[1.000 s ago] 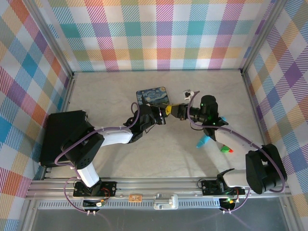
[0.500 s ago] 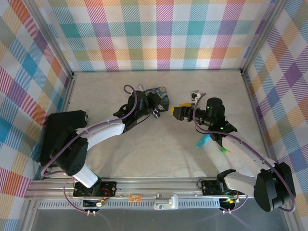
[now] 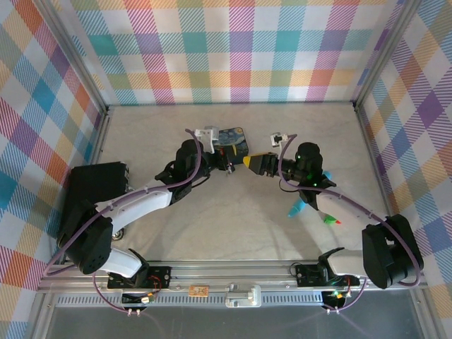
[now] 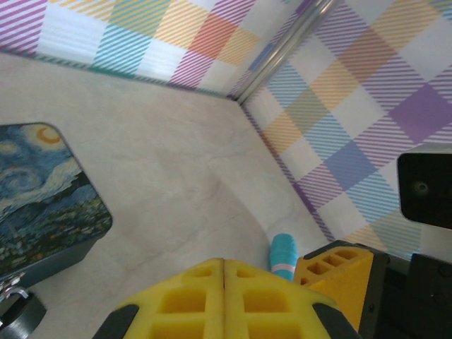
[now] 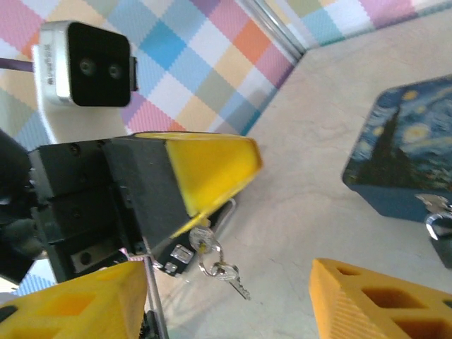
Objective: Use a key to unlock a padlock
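Observation:
My left gripper point(image 4: 224, 274) is shut, its yellow pads pressed together. In the right wrist view the key point(image 5: 214, 258), a small silvery bunch on rings, hangs from that gripper's pinched tip point(image 5: 205, 173). The padlock point(image 4: 15, 312), dark with a silvery shackle, hangs on the blue tin's clasp, and it appears again at the right wrist view's right edge point(image 5: 439, 229). My right gripper point(image 5: 226, 300) is open and empty, facing the key from close by. From above, both grippers point(image 3: 227, 164) point(image 3: 251, 162) face each other across a small gap at the tin point(image 3: 229, 139).
A turquoise stick point(image 3: 296, 207) and a red-green block point(image 3: 330, 219) lie beside the right forearm. A black box point(image 3: 95, 198) sits at the left edge. A small white-and-black camera is mounted on the right gripper's wrist. Checked walls close in the table.
The two grippers drew apart, then the right one came back left toward the left one. The left wrist swung up beside the tin. The right jaws widened, then narrowed a little.

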